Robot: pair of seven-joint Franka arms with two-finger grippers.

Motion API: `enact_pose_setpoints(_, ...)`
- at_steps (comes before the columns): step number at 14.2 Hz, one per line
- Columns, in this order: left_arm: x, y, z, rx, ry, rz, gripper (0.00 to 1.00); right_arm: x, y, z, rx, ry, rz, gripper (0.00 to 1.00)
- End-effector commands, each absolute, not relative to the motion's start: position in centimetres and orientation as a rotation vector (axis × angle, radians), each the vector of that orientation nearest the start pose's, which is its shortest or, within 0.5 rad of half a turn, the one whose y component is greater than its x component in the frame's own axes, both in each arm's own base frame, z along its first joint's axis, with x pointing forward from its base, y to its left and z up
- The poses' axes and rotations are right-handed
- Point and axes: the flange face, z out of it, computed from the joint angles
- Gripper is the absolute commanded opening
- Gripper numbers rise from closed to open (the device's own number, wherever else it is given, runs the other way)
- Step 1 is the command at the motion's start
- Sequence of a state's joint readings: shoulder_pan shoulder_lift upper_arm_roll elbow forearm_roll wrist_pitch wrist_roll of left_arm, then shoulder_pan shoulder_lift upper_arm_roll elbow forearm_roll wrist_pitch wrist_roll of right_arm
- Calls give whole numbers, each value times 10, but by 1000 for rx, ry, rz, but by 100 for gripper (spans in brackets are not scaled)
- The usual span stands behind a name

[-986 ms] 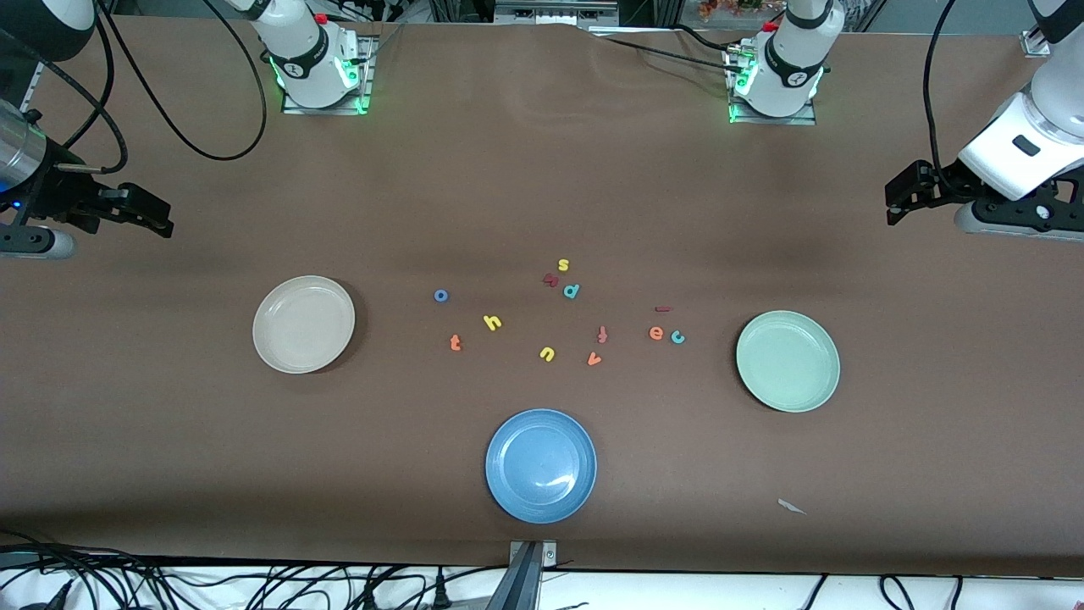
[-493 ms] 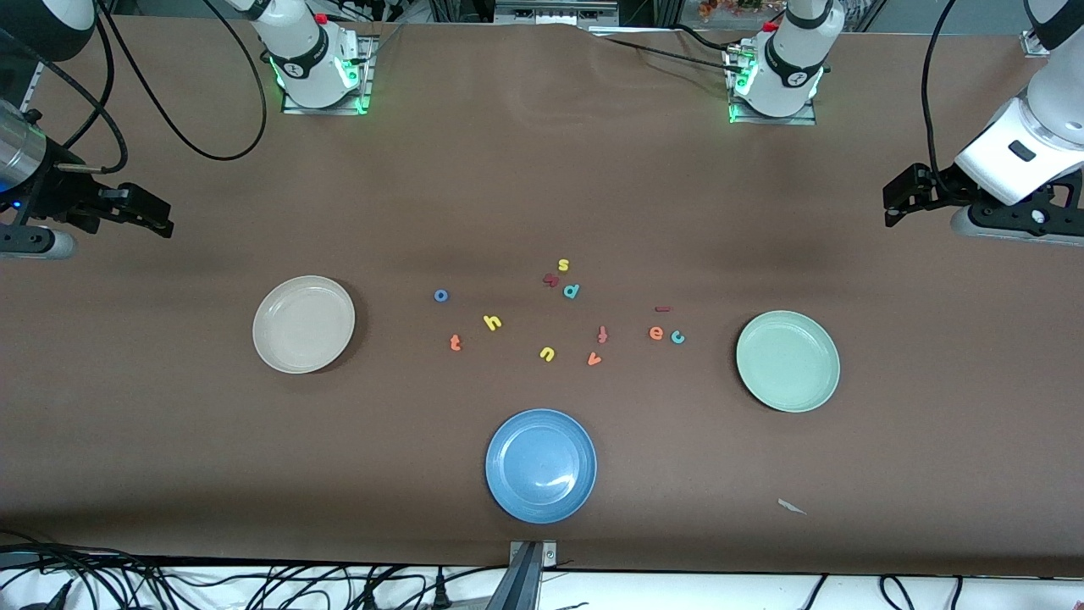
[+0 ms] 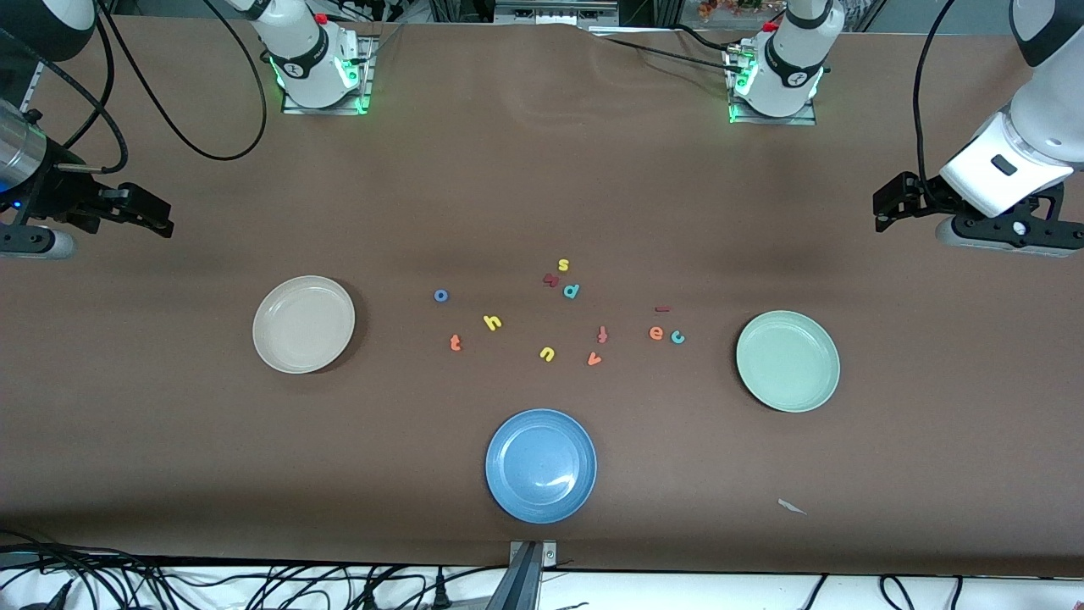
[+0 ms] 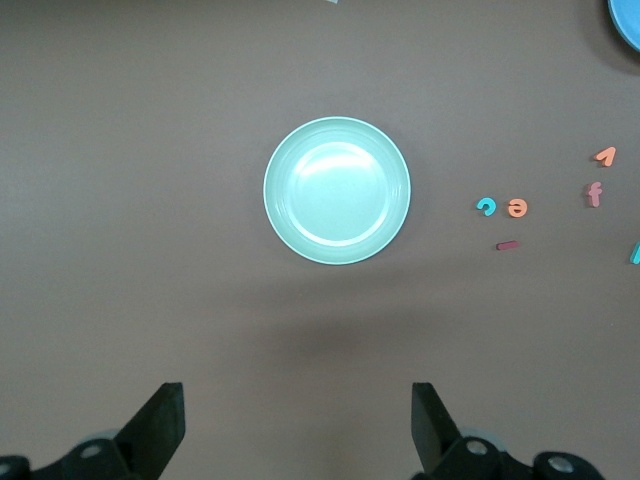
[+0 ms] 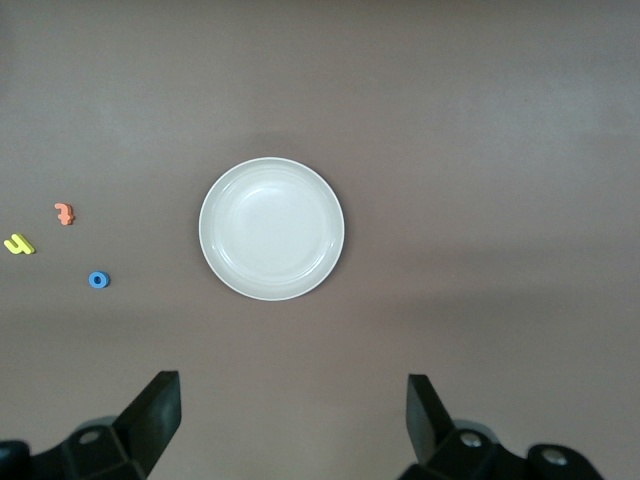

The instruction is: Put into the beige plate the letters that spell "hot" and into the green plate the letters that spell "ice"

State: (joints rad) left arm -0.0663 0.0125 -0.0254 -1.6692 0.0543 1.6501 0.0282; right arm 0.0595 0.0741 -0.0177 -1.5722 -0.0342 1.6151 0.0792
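We see both grippers gaping, left gripper [image 3: 885, 206] over bare worktop [image 3: 542, 169] near the green plate [image 3: 788, 361], right gripper [image 3: 157, 216] near the beige plate [image 3: 303, 324]

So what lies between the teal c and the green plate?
Nothing: in the front view only bare table separates the teal c from the green plate.

beige plate [image 3: 303, 324], green plate [image 3: 788, 361] — blue plate [image 3: 540, 465]

beige plate [image 3: 303, 324] empty | green plate [image 3: 788, 361] empty | letters loose between | dark red letter [image 3: 550, 280] unreadable
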Motion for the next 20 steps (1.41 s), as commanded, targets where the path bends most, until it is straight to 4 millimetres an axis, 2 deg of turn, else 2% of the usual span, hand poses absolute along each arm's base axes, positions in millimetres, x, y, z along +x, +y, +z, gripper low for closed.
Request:
enact_pose_setpoints(1, 566, -44, 575, -3070, 216, 69, 100, 579, 24, 591, -3160, 64, 56, 100)
enact_pose_setpoints(3, 568, -43, 567, -3069, 212, 92, 100, 579, 24, 591, -3160, 64, 56, 100)
enact_pose_setpoints(13, 566, -45, 576, -3076, 227, 65, 100, 579, 26, 591, -3160, 62, 54, 100)
enact_pose_setpoints(17, 564, -61, 577, -3073, 265, 66, 100, 580, 25, 591, -3160, 64, 56, 100)
enact_pose_setpoints(20, 564, -60, 577, -3071, 265, 68, 100, 580, 26, 591, -3160, 62, 56, 100)
